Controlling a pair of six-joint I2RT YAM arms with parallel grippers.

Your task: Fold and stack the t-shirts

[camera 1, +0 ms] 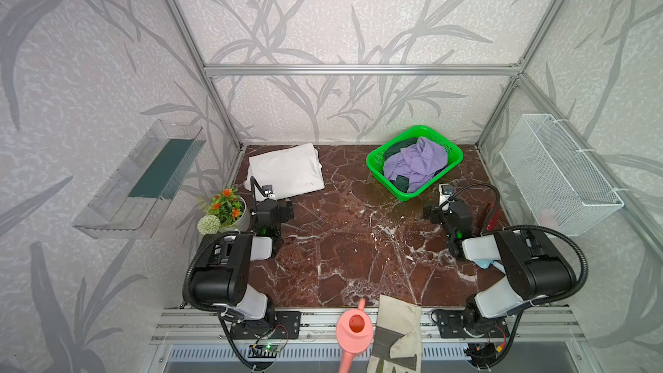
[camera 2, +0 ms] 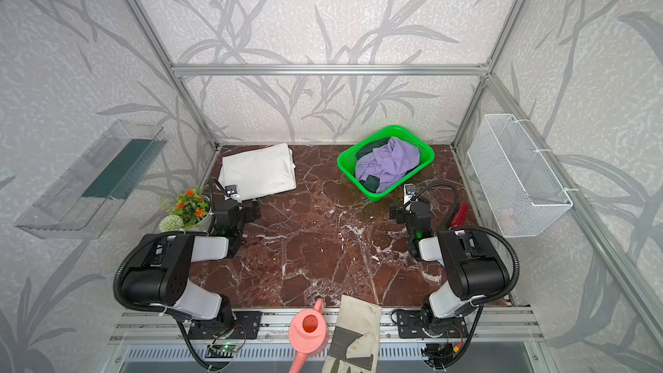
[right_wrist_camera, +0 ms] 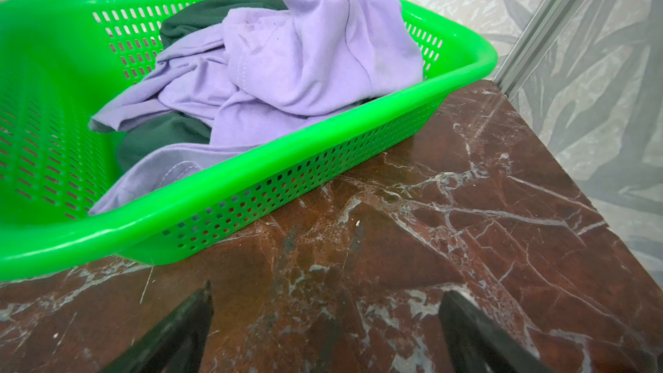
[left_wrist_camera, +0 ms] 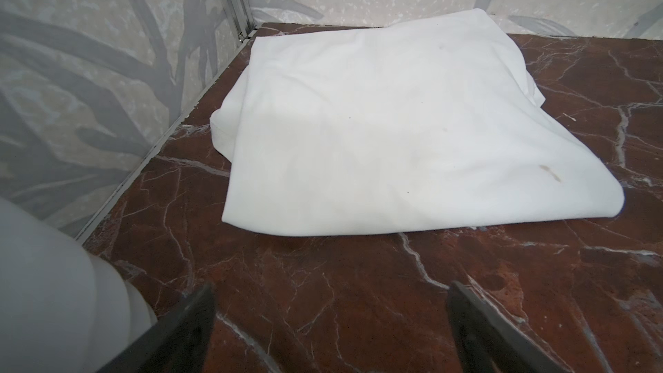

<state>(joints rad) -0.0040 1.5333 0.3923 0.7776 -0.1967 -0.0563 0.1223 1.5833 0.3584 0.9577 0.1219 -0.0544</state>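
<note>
Basket ahead of the wide, empty right gripper holds the crumpled lavender tee and dark green tee, while the folded white tee before the wide, empty left gripper likely starts the stack.

The white t-shirt lies folded, far left on the worktop. The lavender t-shirt sits crumpled atop the dark green t-shirt in a basket.

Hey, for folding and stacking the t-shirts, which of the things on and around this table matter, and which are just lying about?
For the job: white t-shirt, folded on the table; lavender t-shirt and dark green t-shirt, crumpled in the green basket.
Lying about: potted flowers, pink watering can, work glove, wire wall basket, clear wall tray.
</note>
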